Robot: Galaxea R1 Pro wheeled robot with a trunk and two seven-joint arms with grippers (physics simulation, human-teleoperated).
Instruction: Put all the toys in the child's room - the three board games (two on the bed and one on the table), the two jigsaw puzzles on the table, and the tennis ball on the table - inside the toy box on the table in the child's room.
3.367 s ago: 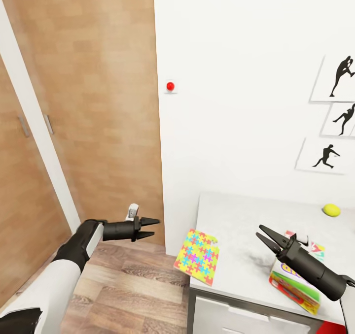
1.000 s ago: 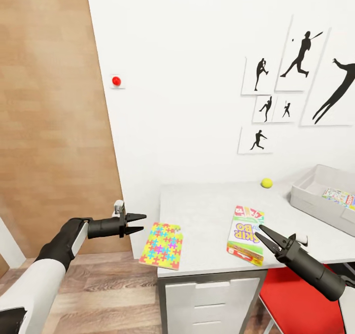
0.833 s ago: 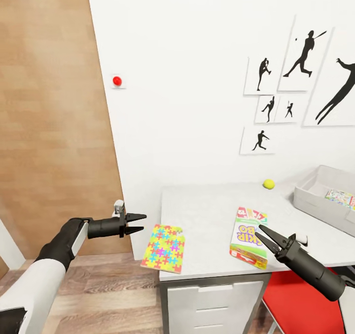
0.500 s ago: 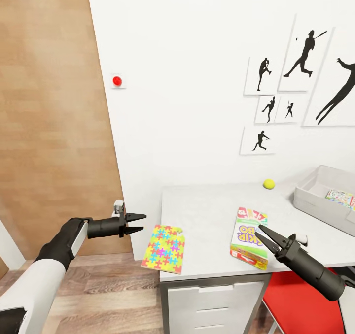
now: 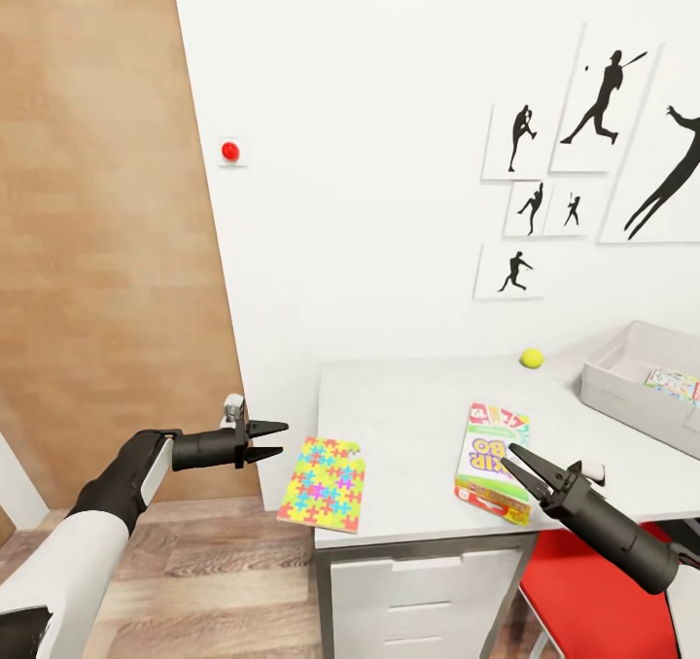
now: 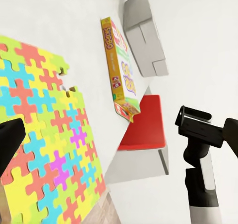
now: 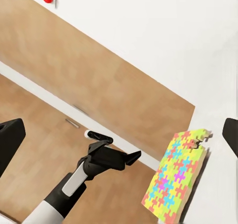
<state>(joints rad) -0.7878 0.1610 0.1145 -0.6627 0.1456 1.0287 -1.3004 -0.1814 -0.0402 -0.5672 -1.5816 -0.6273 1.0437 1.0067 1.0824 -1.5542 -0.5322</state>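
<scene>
Pale grey tabletop (image 5: 408, 416) stands against the white wall. A thin multicoloured jigsaw puzzle sheet (image 5: 323, 483) overhangs its near left corner. A white printed board game box with green edge (image 5: 492, 449) lies flat further right. A small yellow-green tennis ball (image 5: 531, 358) rests near the wall. The shallow pale grey toy box (image 5: 622, 397) sits at the right end, a colourful sheet (image 5: 673, 384) inside. Left hand (image 5: 275, 440), fingers slightly spread, empty, hangs beside the puzzle. Right hand (image 5: 515, 467), fingers spread, empty, hovers over the game box's near end.
</scene>
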